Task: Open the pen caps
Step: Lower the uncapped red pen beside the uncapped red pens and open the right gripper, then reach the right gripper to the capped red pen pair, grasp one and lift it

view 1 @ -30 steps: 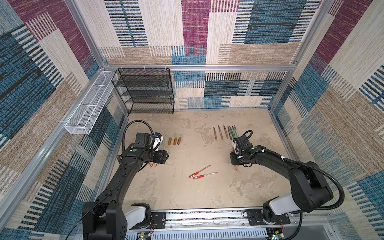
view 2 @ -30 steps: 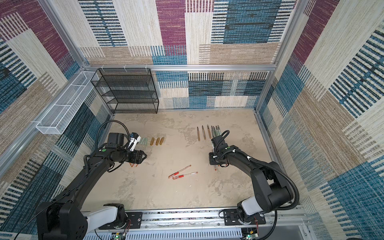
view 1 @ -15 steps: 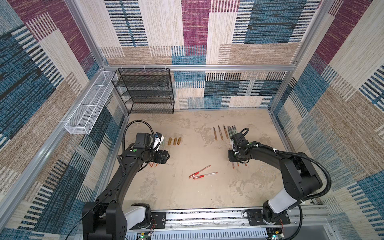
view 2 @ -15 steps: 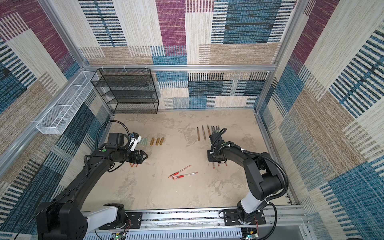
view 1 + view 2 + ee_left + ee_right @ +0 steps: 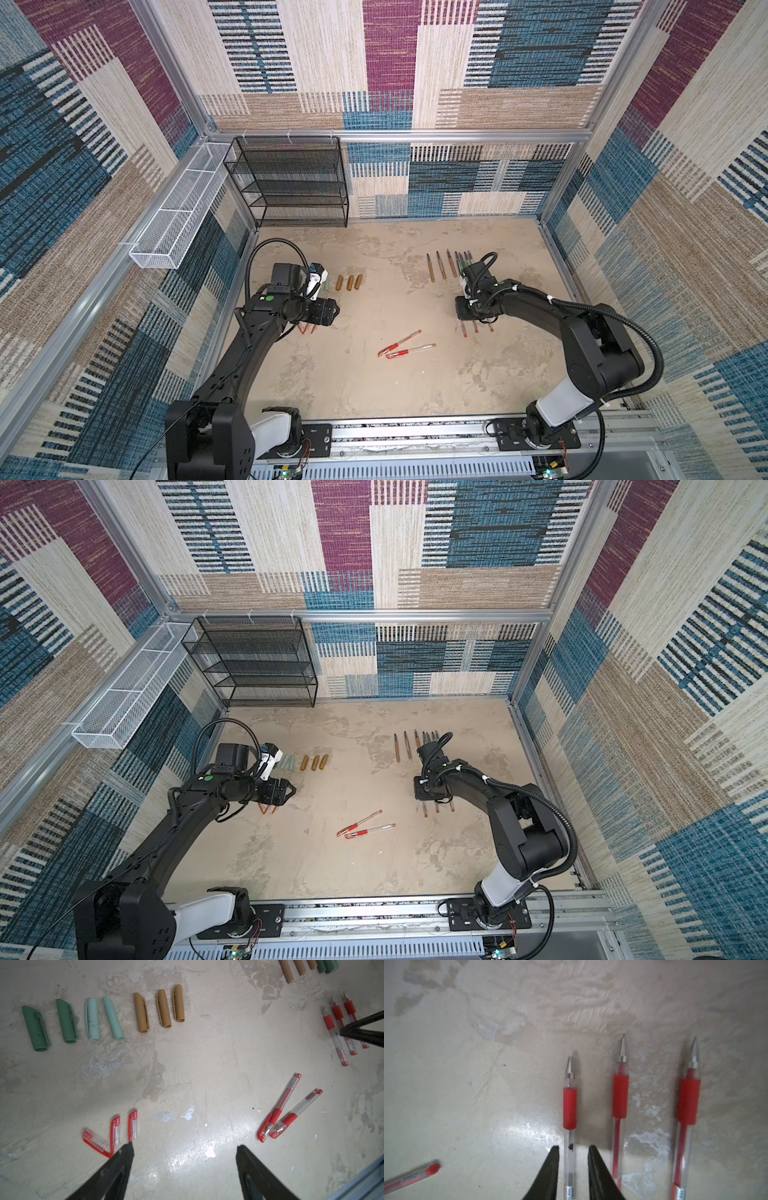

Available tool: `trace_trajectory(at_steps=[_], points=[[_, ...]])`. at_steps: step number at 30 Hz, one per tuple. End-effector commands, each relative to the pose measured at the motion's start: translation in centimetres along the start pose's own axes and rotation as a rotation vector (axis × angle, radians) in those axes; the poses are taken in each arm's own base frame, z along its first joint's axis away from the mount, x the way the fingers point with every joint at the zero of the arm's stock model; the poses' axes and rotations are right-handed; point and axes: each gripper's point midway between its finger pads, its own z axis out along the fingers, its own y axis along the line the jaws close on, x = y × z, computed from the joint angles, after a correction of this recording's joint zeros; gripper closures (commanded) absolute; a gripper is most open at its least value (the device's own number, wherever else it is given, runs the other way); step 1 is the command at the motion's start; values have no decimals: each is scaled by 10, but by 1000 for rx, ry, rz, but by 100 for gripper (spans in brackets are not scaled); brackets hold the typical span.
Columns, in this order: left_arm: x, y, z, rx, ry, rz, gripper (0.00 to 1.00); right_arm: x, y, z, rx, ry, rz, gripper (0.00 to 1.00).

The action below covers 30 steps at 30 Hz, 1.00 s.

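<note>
Fingers of my left gripper (image 5: pixel 182 1148) are standing wide apart, gripping nothing, and I am hovering them low over the left side of the table (image 5: pixel 374 395). Three red pen caps (image 5: pixel 116 1133) are lying loose just ahead of one fingertip (image 5: pixel 122 1157), two nearly parallel and the third forming a V with its neighbour. The nearest clip tip is sitting right at that fingertip, and I cannot tell whether it is touching. Farther out, stubby caps are lying side by side in a row, clear of my fingers: two dark green pen caps (image 5: pixel 35 1028), two pale green pen caps (image 5: pixel 92 1020), then three gold pen caps (image 5: pixel 164 1008). Near the table's middle, two capped red pens (image 5: pixel 278 1113) are lying close together in a narrow V, caps on. My right gripper (image 5: pixel 573 1149) is reaching down on the right side, its fingers parted only a little and straddling the clear barrel of an uncapped red pen (image 5: pixel 569 1105). A sliver of table is showing on each side of the barrel, so I am not squeezing it. Two more uncapped red pens (image 5: pixel 619 1099) are lying parallel beside it, tips pointing the same way. Long gold and green pen bodies (image 5: pixel 441 267) are lying in a row toward the back wall from my right wrist.
</note>
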Motion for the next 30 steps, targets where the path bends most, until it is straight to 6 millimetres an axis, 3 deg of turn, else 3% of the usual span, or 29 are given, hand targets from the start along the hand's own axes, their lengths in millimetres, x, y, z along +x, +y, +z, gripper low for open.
trace_trajectory(at_steps=[1,6,10,15,17,25,30], points=[[-3,-1,-5,-1,-15,-12,18,-10,14,-18,-68,-33,9,69],[-4,1,-9,-7,-36,-11,17,-31,36,-52,-173,-149,-81,64],[-6,1,-13,-3,-51,-12,12,-41,59,-78,-294,-255,-203,51],[-7,2,-18,-2,-73,-18,4,-38,87,-97,-414,-279,-384,39],[-8,4,-19,-2,-86,-21,0,-32,98,-92,-446,-253,-450,39],[-8,3,-25,0,-107,-17,1,6,156,-62,-477,-160,-838,38],[-8,3,-26,0,-112,-12,1,20,173,-37,-428,-106,-1006,39]])
